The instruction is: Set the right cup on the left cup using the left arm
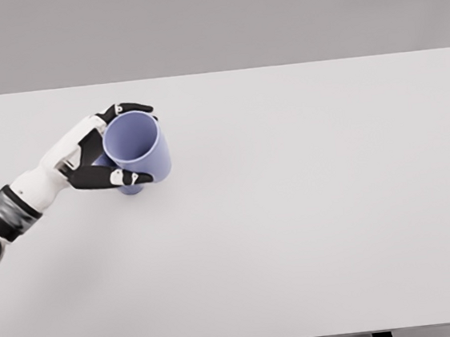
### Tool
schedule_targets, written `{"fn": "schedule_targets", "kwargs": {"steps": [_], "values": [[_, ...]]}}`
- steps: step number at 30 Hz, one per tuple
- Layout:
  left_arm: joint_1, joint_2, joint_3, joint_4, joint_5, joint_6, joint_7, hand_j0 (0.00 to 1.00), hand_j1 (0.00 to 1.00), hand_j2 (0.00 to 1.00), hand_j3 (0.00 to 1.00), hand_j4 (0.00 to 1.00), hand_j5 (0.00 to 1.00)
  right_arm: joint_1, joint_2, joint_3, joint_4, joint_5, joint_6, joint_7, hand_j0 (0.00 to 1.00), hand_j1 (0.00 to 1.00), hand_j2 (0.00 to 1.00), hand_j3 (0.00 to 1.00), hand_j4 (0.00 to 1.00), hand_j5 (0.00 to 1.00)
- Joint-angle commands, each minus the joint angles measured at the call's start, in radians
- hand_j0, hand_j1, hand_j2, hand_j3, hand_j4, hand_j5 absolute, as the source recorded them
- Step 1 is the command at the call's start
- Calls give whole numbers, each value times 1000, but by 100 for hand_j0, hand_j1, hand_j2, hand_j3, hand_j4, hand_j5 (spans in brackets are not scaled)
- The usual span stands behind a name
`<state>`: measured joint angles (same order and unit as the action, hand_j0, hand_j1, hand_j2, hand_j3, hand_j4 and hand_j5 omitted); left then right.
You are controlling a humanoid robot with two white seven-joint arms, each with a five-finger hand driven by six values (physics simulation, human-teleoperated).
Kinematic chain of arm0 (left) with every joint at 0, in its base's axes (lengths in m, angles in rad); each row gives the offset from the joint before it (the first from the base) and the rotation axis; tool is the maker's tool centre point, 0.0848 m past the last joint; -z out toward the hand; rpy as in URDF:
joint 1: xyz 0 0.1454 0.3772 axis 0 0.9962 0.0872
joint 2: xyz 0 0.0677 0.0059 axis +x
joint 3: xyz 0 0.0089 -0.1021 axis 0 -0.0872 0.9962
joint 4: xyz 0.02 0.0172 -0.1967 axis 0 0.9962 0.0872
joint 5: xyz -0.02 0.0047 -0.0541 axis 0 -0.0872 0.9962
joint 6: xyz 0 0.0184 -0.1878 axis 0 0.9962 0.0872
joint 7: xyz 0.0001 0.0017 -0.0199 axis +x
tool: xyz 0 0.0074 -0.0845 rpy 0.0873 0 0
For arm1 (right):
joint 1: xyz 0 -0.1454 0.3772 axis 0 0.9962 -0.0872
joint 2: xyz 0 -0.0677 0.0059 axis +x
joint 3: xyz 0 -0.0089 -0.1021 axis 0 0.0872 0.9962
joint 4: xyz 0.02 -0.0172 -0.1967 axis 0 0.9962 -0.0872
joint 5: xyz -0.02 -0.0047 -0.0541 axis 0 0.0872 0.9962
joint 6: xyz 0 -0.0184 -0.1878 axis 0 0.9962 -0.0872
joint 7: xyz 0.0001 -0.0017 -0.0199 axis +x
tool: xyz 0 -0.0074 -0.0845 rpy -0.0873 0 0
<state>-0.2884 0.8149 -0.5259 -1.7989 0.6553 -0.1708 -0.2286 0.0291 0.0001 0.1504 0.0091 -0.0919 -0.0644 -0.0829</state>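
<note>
Table [311, 224]: pale grey-white top, matt, smooth, no grain or texture visible; looks like a painted or laminate board.

Cup [138, 149], on the table's left part: lavender-blue, smooth wall, matt to faintly satin, plastic-like; inner wall has the same finish.

Left hand [103, 153], around the cup: white hard-shell segments, smooth, slight sheen, plastic-like; fingers [97, 178] black, duller, rubbery-looking. Wrist cuff behind the hand: dark band, blurred, finish unclear.

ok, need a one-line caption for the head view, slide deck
Left hand grips a blue cup, holding it over a second blue cup barely visible beneath, on a white table.
</note>
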Motion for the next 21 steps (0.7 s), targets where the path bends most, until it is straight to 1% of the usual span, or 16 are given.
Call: {"fn": "schedule_targets", "kwargs": {"steps": [1, 18, 21], "values": [[0, 4, 14, 0, 7, 1, 0, 70, 70, 70, 70, 70, 70, 0, 0, 0, 0, 0, 0, 0, 100, 100, 100, 100, 100, 100], [0, 26, 70, 1, 20, 27, 0, 70, 70, 70, 70, 70, 70, 0, 0, 0, 0, 0, -2, 0, 100, 100, 100, 100, 100, 100], [2, 29, 89, 1, 24, 31, 0, 70, 70, 70, 70, 70, 70, 0, 0, 0, 0, 0, -2, 0, 100, 100, 100, 100, 100, 100]]}}
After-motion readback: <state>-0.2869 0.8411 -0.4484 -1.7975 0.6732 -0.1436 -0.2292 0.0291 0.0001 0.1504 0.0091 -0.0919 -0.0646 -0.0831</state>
